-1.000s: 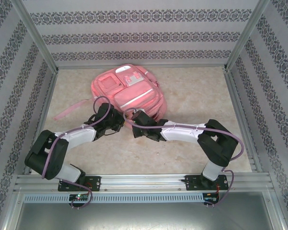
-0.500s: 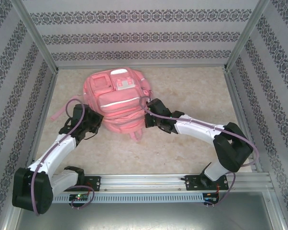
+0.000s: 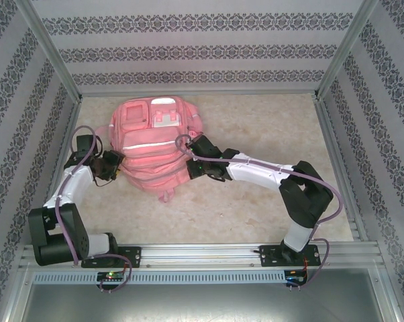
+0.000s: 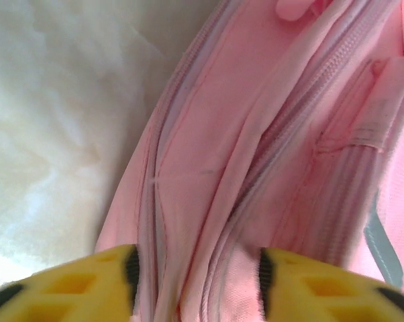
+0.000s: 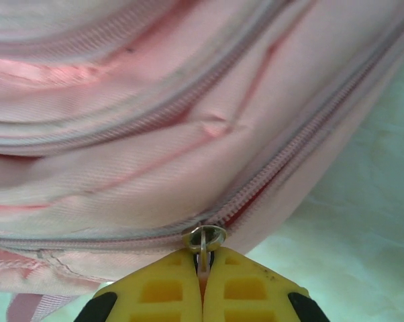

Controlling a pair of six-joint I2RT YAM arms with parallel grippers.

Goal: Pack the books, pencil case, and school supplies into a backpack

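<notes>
Two end effectors flank the pink backpack (image 3: 158,144) on the surface (image 3: 269,127): my right end effector (image 5: 203,260) is clamped on its zipper pull (image 5: 204,237) to draw the zip, my left end effector (image 4: 196,267) sits by the bag's left side, jaws parted, holding nothing, likely to brace it.

The table (image 3: 256,208) has a pale marbled top. Walls (image 3: 202,47) papered in grey floral stripes stand at the table's back, left and right. Metal posts (image 3: 51,50) rise from its far corners. A slotted metal rail (image 3: 202,255) runs along its near edge, with a perforated strip (image 3: 202,276) just outside that edge.
</notes>
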